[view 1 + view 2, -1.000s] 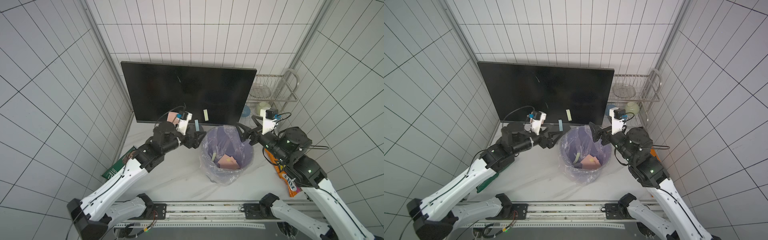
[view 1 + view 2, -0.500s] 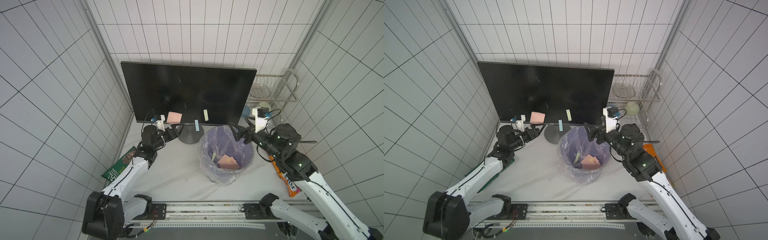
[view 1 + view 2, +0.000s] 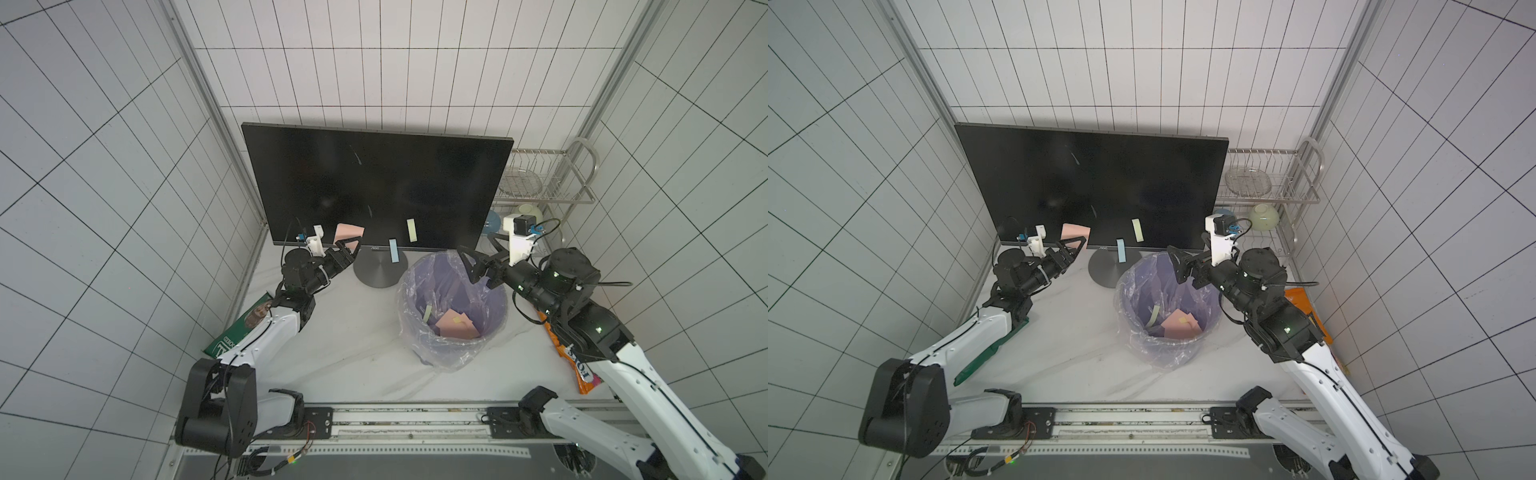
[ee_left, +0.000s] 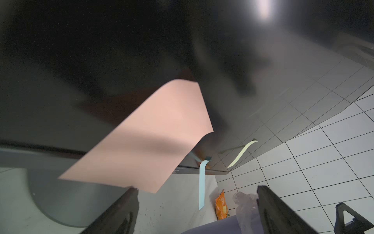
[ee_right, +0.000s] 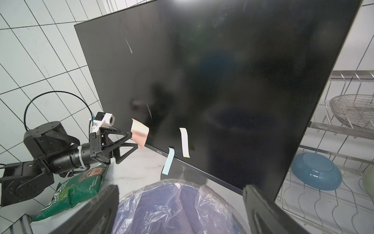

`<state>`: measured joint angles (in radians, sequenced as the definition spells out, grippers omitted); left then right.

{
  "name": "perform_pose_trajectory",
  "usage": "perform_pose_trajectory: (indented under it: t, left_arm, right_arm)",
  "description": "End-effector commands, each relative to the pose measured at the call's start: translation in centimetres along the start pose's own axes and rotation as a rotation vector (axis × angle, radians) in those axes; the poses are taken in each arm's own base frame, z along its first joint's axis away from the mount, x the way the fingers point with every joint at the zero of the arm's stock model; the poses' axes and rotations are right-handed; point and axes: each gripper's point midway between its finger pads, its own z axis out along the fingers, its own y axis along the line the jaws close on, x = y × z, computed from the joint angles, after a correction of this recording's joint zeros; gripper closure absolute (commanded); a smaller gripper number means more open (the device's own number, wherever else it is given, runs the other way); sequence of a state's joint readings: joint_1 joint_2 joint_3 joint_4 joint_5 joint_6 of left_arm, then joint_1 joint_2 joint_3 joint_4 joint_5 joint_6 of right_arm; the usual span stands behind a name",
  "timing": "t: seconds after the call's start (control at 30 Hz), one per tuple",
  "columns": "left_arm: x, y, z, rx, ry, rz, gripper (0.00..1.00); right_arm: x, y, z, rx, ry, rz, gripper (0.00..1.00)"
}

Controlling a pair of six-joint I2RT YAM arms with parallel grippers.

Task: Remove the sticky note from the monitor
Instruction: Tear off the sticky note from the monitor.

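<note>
Left gripper (image 3: 356,248) jaws wide apart, arm stretched forward; right gripper (image 3: 467,266) likewise gaping, elbow bent

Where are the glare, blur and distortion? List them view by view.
Left wrist: the pink sticky note near the lens looks soft, and a bright glare spot sits on the monitor. Right wrist: the monitor is sharp with dim reflections. Both top views: wall tile lines bow.

A lined bin (image 3: 440,282) stood right of centre on the white table (image 3: 353,332). A green snack bag (image 3: 241,328) lay at its left edge, an orange one (image 3: 584,380) at its right. In the upper right, a wire rack (image 3: 540,202) held a clear dish (image 3: 1246,180) above a blue plate (image 5: 315,171) and a pale bowl (image 3: 1264,216).
</note>
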<state>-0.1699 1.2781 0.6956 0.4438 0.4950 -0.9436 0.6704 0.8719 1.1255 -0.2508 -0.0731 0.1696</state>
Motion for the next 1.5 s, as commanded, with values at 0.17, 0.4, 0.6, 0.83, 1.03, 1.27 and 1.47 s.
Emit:
perform_pose_trajectory:
  t: [0.17,0.4,0.6,0.83,1.03,1.27,1.47]
  left_arm:
    - [0.3,0.5,0.5,0.021,0.011,-0.019,0.09]
    - [-0.3,0.6,0.9,0.031,-0.006,-0.025,0.09]
    - [-0.9,0.5,1.2,0.035,-0.009,-0.025,0.14]
    - [-1.7,-0.5,0.6,0.038,-0.038,-0.007,0.28]
    - [-2.0,-0.4,0.6,0.031,-0.034,-0.012,0.46]
    - [-1.7,0.2,0.8,0.022,-0.024,-0.032,0.81]
    - [-1.3,0.0,0.3,0.027,-0.022,-0.024,1.0]
  right_arm:
    - [-0.4,0.4,-0.2,-0.013,-0.021,0.0,0.01]
    - [-0.4,0.6,0.2,-0.021,-0.013,-0.002,0.01]
    - [-0.6,0.5,0.1,-0.015,-0.018,-0.004,0.01]
    - [-0.5,0.5,0.1,-0.016,-0.015,-0.004,0.01]
    - [-0.5,0.6,-0.2,-0.021,-0.02,-0.003,0.01]
    - [-0.9,0.5,-0.9,-0.015,-0.033,-0.001,0.01]
    - [-0.8,0.6,-1.0,-0.019,-0.033,0.002,0.01]
